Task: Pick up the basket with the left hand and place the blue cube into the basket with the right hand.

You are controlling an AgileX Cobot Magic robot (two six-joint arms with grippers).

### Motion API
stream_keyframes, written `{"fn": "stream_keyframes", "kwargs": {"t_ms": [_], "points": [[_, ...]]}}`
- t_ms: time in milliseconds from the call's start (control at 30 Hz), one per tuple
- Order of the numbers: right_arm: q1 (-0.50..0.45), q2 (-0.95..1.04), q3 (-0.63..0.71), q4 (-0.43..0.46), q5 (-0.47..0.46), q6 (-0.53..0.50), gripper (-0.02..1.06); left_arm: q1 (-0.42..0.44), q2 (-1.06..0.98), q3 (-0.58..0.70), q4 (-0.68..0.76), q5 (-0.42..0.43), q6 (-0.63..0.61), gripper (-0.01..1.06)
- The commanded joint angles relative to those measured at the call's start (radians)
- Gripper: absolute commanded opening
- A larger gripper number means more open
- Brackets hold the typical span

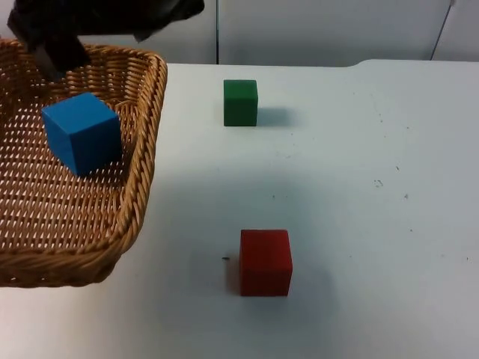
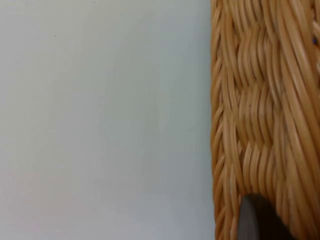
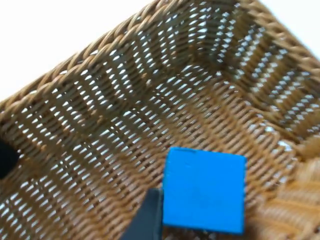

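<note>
The wicker basket (image 1: 147, 161) is at the table's left. My left gripper (image 2: 257, 222) is shut on its rim (image 2: 265, 100), a black fingertip lying against the weave. The blue cube (image 1: 82, 132) lies tilted inside the basket, on the woven floor (image 3: 100, 130). My right gripper (image 1: 58, 56) hangs open above the basket's far side, apart from the cube. In the right wrist view one fingertip (image 3: 147, 217) stands just beside the blue cube (image 3: 204, 190), with nothing gripped.
A green cube (image 1: 240, 102) sits on the white table (image 1: 374, 187) to the right of the basket, towards the back. A red cube (image 1: 265, 262) sits nearer the front. The grey partition wall (image 1: 322, 30) closes the far side.
</note>
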Motion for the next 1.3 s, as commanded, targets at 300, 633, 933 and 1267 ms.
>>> {"fn": "stream_keyframes", "kwargs": {"t_ms": [300, 633, 933, 1267], "points": [[-0.003, -0.231, 0.098, -0.086, 0.008, 0.0, 0.83, 0.002, -0.011, -0.001, -0.061, -0.003, 0.014, 0.0], [-0.003, -0.555, 0.414, -0.102, -0.149, 0.004, 0.83, 0.002, 0.023, -0.034, -0.071, -0.041, 0.026, 0.0], [-0.003, -0.789, 0.616, -0.075, -0.196, 0.009, 0.83, 0.001, 0.147, -0.048, -0.171, -0.062, 0.136, 0.0], [0.001, -1.026, 0.797, -0.049, -0.198, 0.009, 0.83, 0.001, 0.301, -0.125, -0.204, -0.075, 0.19, 0.0]]}}
